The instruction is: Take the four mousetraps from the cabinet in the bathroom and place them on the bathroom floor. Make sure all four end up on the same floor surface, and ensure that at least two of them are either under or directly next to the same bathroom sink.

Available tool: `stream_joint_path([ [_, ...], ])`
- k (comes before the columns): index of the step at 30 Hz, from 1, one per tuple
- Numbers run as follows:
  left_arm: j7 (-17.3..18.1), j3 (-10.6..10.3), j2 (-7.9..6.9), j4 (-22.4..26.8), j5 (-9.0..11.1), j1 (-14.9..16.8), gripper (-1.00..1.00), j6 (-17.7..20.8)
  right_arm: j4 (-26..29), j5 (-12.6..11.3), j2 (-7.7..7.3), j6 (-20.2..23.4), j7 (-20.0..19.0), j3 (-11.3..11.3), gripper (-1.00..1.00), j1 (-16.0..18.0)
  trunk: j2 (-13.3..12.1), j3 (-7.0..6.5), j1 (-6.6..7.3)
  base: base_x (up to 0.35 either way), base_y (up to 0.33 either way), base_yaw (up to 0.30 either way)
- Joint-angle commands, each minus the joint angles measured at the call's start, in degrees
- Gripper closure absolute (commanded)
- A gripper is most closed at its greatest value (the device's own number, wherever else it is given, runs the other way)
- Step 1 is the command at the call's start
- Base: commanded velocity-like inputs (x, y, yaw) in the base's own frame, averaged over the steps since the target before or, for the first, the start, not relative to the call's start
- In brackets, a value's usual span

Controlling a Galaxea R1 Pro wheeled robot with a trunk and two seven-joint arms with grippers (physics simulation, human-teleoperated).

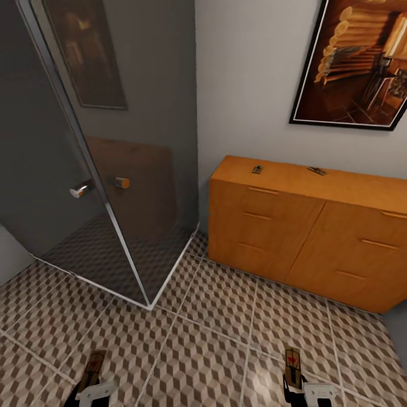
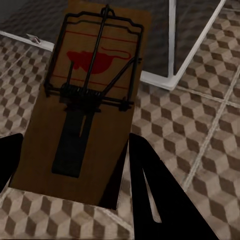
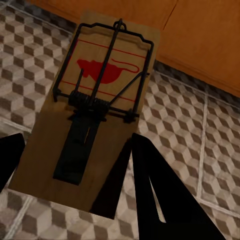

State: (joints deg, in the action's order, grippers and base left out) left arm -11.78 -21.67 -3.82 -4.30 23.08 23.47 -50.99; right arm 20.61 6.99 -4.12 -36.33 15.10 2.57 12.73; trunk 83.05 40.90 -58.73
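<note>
My left gripper (image 1: 94,389) is shut on a mousetrap (image 1: 94,364), a brown board with a red mouse print and a dark wire bar (image 2: 87,95), its black fingers (image 2: 150,195) clamping the board's near end above the bathroom floor (image 1: 215,345). In the same way, my right gripper (image 1: 299,390) is shut on a second mousetrap (image 1: 293,363), which the right wrist view shows as a board (image 3: 95,100) above the tiles. Two more mousetraps (image 1: 257,168) (image 1: 317,170) lie on top of the orange-brown cabinet (image 1: 294,237) against the far wall. The sink is out of view.
A glass shower enclosure (image 1: 130,169) with a chrome frame and a door knob (image 1: 82,189) fills the left side; its corner (image 1: 150,305) juts onto the tiles. A framed picture (image 1: 356,62) hangs above the cabinet. Open tiled floor lies between me and the cabinet.
</note>
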Motion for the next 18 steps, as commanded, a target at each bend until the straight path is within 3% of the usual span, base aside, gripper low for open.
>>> stream_joint_path([
  [1,-0.5,-0.5,0.04,-0.2,0.0,0.1,1.00,-0.2,0.0,0.2,-0.03,-0.1,0.3,0.2,1.00,0.0,0.0,0.04,0.00,0.000,0.000,0.286],
  [18,-0.5,-0.5,0.39,-0.2,0.0,0.1,1.00,-0.2,-0.4,0.2,-0.01,-0.1,0.3,0.2,1.00,0.0,0.0,0.04,0.00,0.000,0.000,0.286],
])
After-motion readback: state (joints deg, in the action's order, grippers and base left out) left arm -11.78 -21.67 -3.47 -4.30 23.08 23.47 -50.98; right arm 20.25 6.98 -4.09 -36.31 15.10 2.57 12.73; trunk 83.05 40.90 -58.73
